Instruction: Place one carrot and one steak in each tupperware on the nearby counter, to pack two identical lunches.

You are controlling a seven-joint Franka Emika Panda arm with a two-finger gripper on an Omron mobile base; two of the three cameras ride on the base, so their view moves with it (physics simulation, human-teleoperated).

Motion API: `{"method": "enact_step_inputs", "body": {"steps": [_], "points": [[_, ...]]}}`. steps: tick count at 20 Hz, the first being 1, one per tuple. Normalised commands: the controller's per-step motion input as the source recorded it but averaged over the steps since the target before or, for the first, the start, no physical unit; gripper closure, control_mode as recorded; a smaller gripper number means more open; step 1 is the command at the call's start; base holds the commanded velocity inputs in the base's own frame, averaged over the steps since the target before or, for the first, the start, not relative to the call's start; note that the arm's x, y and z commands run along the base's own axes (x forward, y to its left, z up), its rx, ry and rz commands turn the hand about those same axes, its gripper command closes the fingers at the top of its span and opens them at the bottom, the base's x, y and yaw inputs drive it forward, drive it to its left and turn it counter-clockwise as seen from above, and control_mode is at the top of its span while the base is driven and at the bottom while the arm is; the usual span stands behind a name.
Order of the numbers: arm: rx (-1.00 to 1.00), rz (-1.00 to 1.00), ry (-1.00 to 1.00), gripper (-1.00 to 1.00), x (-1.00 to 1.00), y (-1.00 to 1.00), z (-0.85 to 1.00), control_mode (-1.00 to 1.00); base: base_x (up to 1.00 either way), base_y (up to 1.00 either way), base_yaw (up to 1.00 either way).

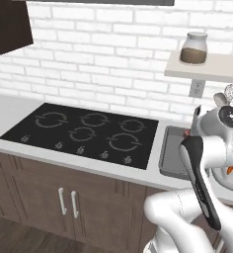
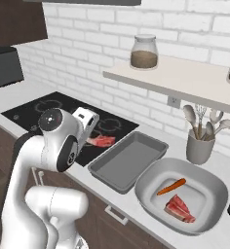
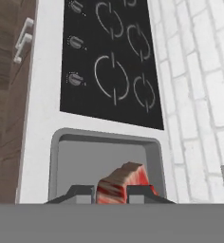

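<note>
Hanging above the darker rectangular tupperware [image 3: 107,156], the gripper [image 3: 111,193] is seen with its two dark fingertips closed against a steak [image 3: 122,182], a flat red slab with pale marbling held between them. In the right base view the same steak [image 2: 101,141] is glimpsed beside the white hand, over the edge of the black stovetop [image 2: 58,109]; its far side is hidden by the arm. The rectangular tray [image 2: 129,160] is smooth, grey and shallow, with a raised rim. Just beside it, the lighter rounded tupperware [image 2: 151,187] is shown holding a slim orange carrot [image 2: 171,186] and a second marbled steak [image 2: 179,208], lying apart from each other. Both containers are set on the pale counter [image 2: 131,206]. In the left base view the basin is largely masked by the arm.
</note>
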Motion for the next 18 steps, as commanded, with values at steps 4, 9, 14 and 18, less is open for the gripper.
{"method": "enact_step_inputs", "body": {"steps": [4, 9, 14, 18], "points": [[0.02, 0.0, 0.0, 1.0, 0.47, -0.34, -0.26, -1.0, 0.0, 0.0, 0.0], [0.0, 0.0, 0.01, 1.0, 0.52, -0.27, -0.39, -1.0, 0.0, 0.0, 0.0], [0.0, -0.04, 0.07, 1.0, 0.49, -0.18, -0.43, -1.0, 0.0, 0.0, 0.0], [0.0, -0.03, 0.08, 1.0, 0.5, -0.14, -0.28, -1.0, 0.0, 0.0, 0.0]]}}
